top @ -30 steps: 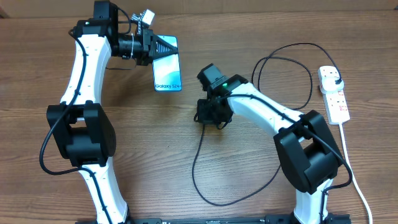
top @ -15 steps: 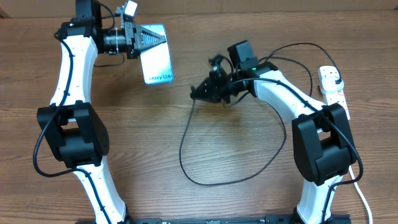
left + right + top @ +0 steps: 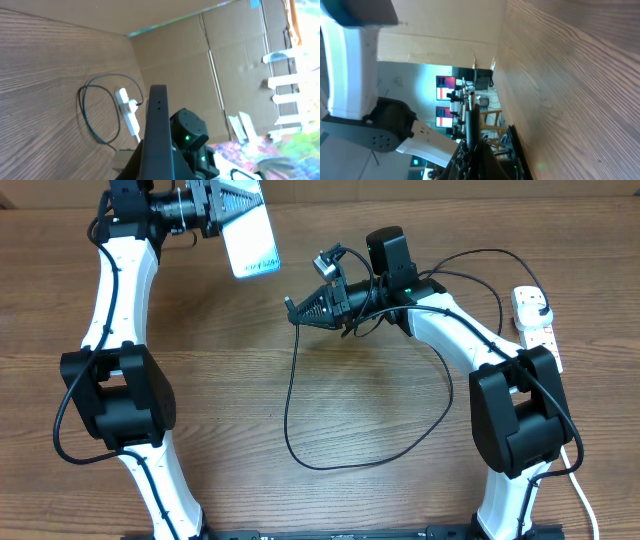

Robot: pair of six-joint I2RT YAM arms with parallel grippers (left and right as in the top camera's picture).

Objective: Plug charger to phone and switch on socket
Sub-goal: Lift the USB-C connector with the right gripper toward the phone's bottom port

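My left gripper (image 3: 232, 200) is shut on the phone (image 3: 250, 235), a slim light blue-screened smartphone held up above the table's far left; the left wrist view shows its dark bottom edge (image 3: 158, 130) between the fingers. My right gripper (image 3: 300, 311) is shut on the charger's connector end and points left, raised over the table centre. The charger's thin black cable (image 3: 300, 420) hangs down from it, loops over the table and runs to a black plug (image 3: 541, 308) in the socket (image 3: 535, 330), a white power strip at the right. The connector tip (image 3: 471, 112) shows in the right wrist view.
The socket's white cord (image 3: 568, 470) runs down the right side toward the front edge. Cardboard walls (image 3: 200, 65) stand behind the table. The cable loop (image 3: 460, 290) lies near the socket.
My left gripper has lifted the phone farther up and back. My right gripper has raised the charger's connector end and swung it leftward to point at the phone.
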